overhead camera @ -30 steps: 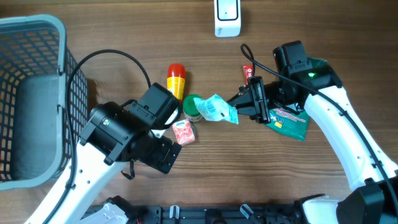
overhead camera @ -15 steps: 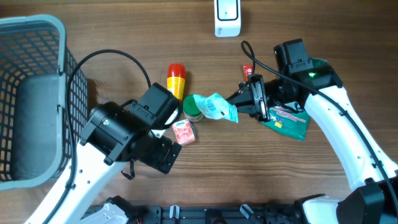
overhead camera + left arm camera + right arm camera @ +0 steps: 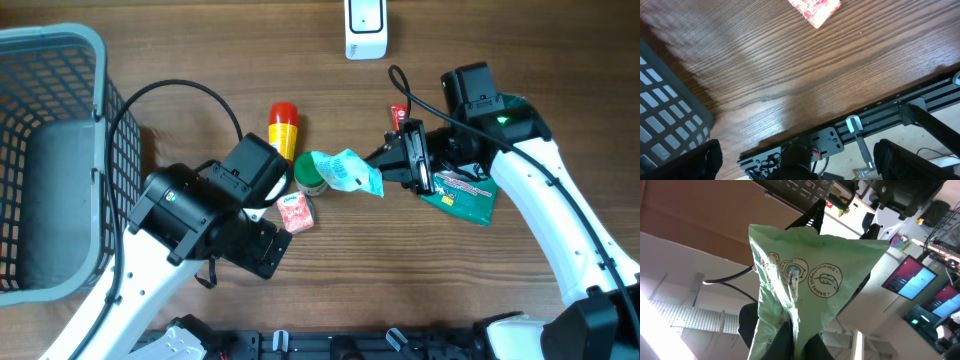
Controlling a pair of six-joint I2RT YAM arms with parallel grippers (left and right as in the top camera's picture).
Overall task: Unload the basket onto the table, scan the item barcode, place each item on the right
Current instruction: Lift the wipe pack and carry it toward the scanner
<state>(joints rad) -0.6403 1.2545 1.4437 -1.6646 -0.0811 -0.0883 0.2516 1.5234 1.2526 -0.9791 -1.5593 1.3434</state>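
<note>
The item, a pale green packet (image 3: 348,173) printed with round leaf logos, hangs above the table's middle. My right gripper (image 3: 386,170) is shut on its right edge. In the right wrist view the packet (image 3: 810,275) fills the centre and the right gripper (image 3: 801,341) pinches its lower fold; no barcode shows there. A white scanner (image 3: 365,30) stands at the table's far edge. My left gripper (image 3: 252,243) sits at the front left, open and holding nothing; its two dark fingers (image 3: 707,159) stand wide apart in the left wrist view.
A red and yellow bottle (image 3: 284,128), a green round tub (image 3: 308,172) and a pink packet (image 3: 295,213) lie by the left arm. A dark green pouch (image 3: 462,195) and a small red item (image 3: 399,116) lie under the right arm. A grey basket (image 3: 60,60) stands left.
</note>
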